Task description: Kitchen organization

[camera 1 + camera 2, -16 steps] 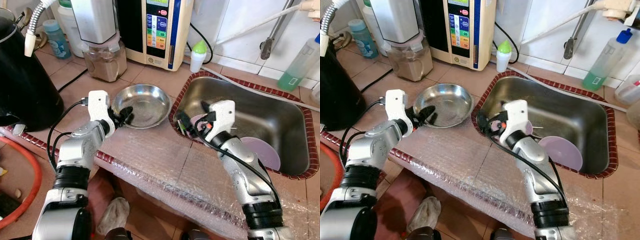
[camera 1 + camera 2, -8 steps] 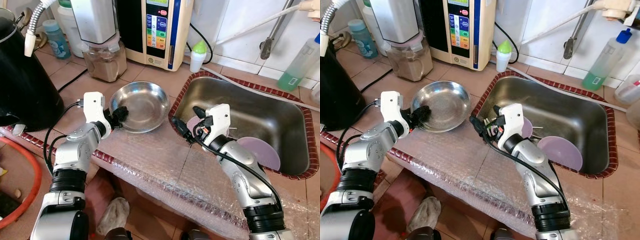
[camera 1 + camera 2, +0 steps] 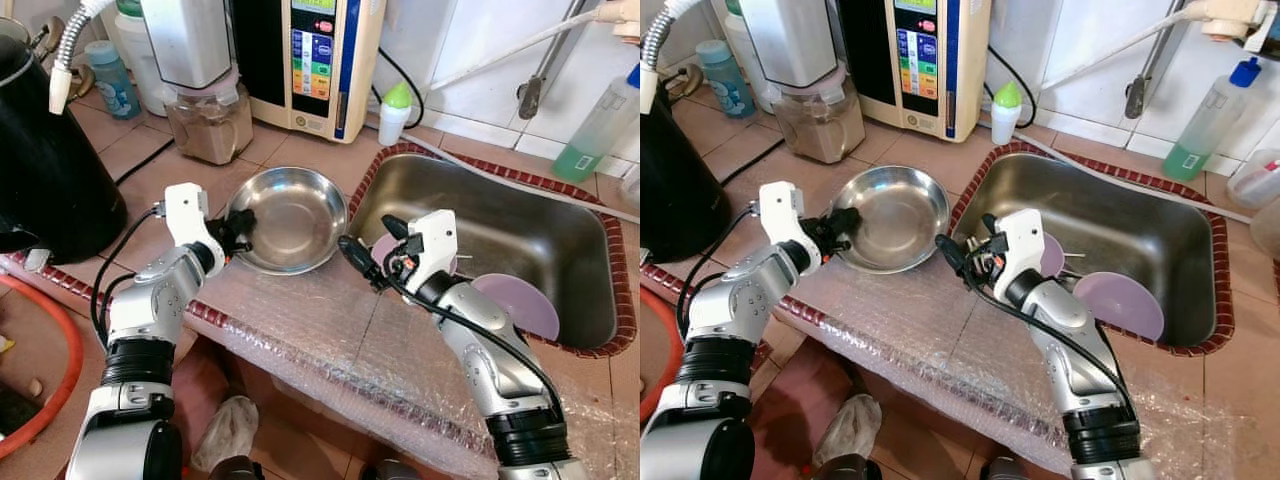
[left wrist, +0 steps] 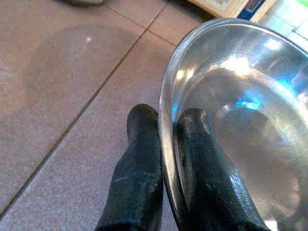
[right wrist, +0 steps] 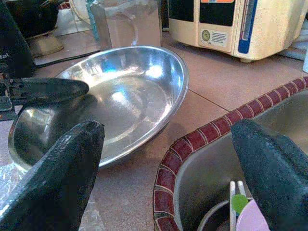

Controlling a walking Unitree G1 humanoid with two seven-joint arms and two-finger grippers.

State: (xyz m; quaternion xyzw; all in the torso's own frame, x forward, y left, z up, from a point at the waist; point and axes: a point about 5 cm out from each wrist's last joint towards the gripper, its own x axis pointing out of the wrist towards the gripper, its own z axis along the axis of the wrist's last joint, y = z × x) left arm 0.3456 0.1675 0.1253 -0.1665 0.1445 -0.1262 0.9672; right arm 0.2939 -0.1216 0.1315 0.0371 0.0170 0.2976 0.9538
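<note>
A shiny steel bowl (image 3: 292, 218) sits tilted on the tiled counter, just left of the sink (image 3: 520, 225). My left gripper (image 3: 238, 228) is shut on the bowl's near-left rim; the left wrist view has one finger inside and one outside the rim (image 4: 166, 126). My right gripper (image 3: 362, 258) hangs open over the sink's brick-red left edge, pointing at the bowl (image 5: 120, 98) and not touching it. A purple plate (image 3: 522, 305) leans in the sink, and a second one (image 3: 384, 243) stands behind the right gripper.
Bubble wrap (image 3: 330, 335) covers the counter's front edge. A black pot (image 3: 45, 165) stands at the left. A blender jar (image 3: 208, 120), a water machine (image 3: 320, 60) and a green-capped bottle (image 3: 397, 110) line the back. A green soap bottle (image 3: 600, 130) stands behind the sink.
The left gripper has tipped the bowl up and shifted it slightly right, towards the sink. The right gripper has stayed at the sink's left edge, close to the bowl.
</note>
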